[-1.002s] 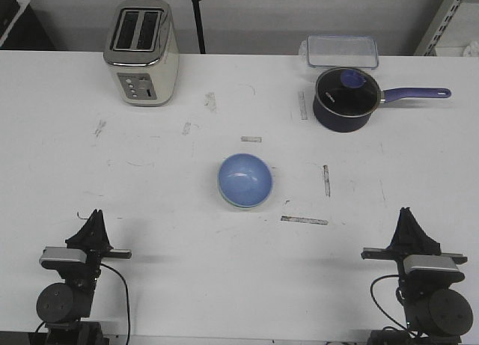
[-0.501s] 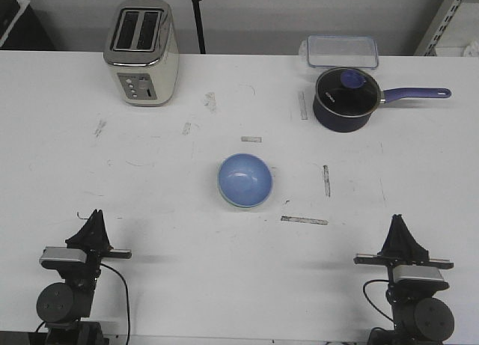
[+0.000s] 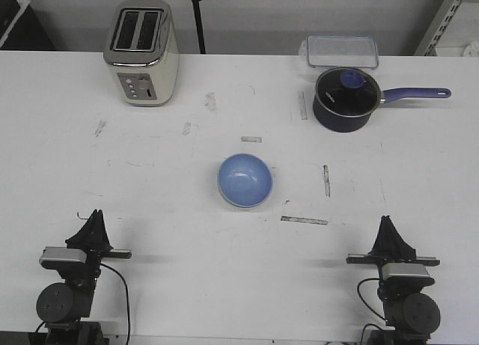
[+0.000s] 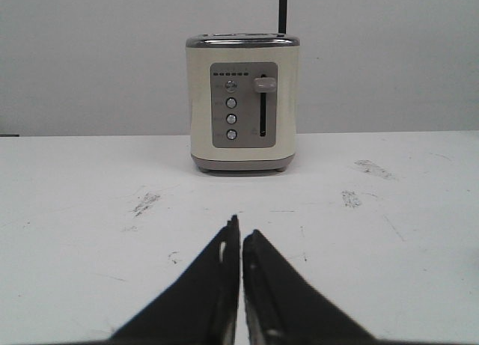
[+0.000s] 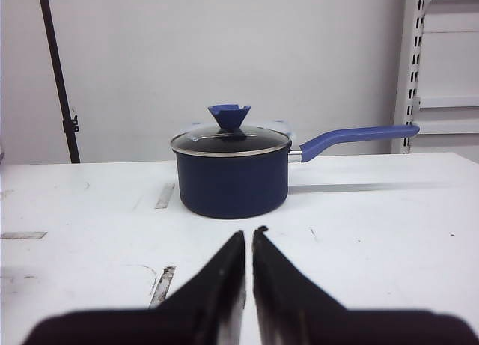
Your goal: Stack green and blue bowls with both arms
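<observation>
The blue bowl (image 3: 245, 179) sits at the middle of the table in the front view. A thin pale green rim (image 3: 241, 205) shows under its near edge, so the green bowl appears to lie nested beneath it. My left gripper (image 3: 95, 216) is shut and empty near the front left edge, far from the bowls; in the left wrist view (image 4: 241, 229) its jaws are together. My right gripper (image 3: 387, 224) is shut and empty near the front right edge; in the right wrist view (image 5: 249, 233) its jaws are nearly touching. Neither wrist view shows the bowls.
A cream toaster (image 3: 141, 52) stands at the back left and faces the left wrist view (image 4: 242, 102). A dark navy saucepan (image 3: 344, 98) with a glass lid and long handle stands at the back right, also in the right wrist view (image 5: 232, 173). A clear lidded container (image 3: 340, 51) sits behind it.
My right arm has shifted left and slightly back toward the table's front edge, still shut. The left arm and the bowls have not moved.
</observation>
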